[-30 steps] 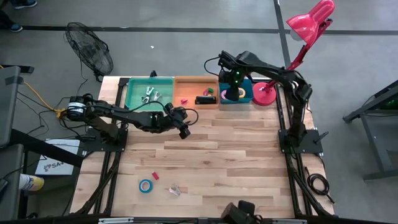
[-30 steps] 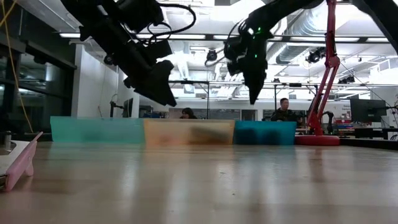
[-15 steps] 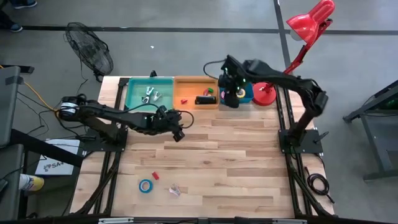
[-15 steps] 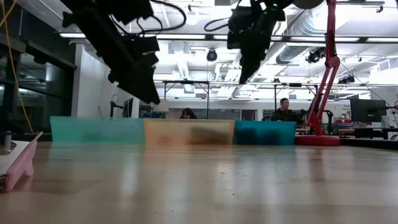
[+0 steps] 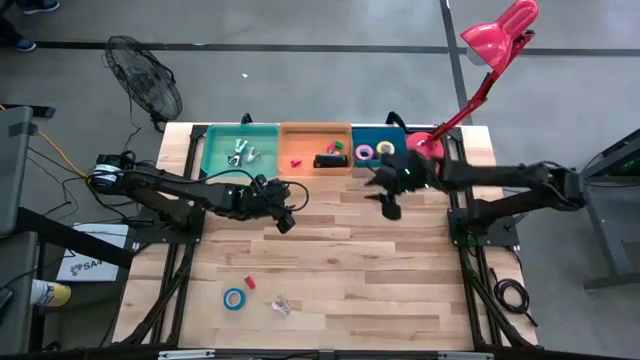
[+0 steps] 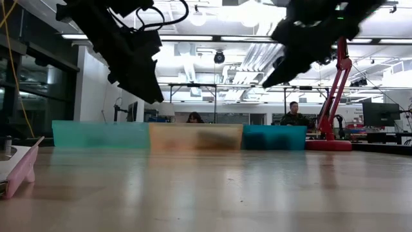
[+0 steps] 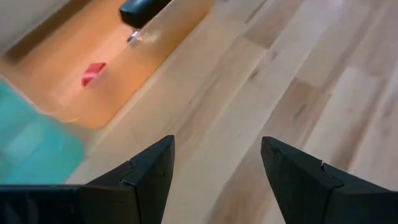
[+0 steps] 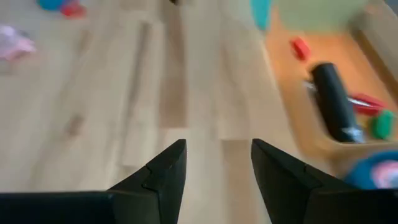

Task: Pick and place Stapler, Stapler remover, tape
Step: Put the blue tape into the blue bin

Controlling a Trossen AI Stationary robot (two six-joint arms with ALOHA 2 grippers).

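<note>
The black stapler (image 5: 328,160) lies in the orange tray (image 5: 300,140); it also shows in the left wrist view (image 7: 143,9) and the right wrist view (image 8: 333,102). A pink tape roll (image 5: 365,152) and a yellow one (image 5: 386,150) lie in the blue tray (image 5: 395,135). A light blue tape roll (image 5: 234,298) lies flat on the table near its front. Beside it is a small pale thing (image 5: 280,306), perhaps the stapler remover. My left gripper (image 5: 285,218) hangs open over the table's middle. My right gripper (image 5: 390,205) hangs open just in front of the blue tray. Both hold nothing.
A green tray (image 5: 215,150) with small silvery pieces stands left of the orange one. A small red piece (image 5: 250,283) lies by the blue roll. A red desk lamp (image 5: 428,150) stands at the far right corner. Bare wood lies between the trays and the near things.
My right gripper has drawn back from above the blue tray toward the table's near edge, rising a little and tipping up from a steep downward point to a shallower slant. My left gripper has drifted slightly toward the table's left. Both stay open.
</note>
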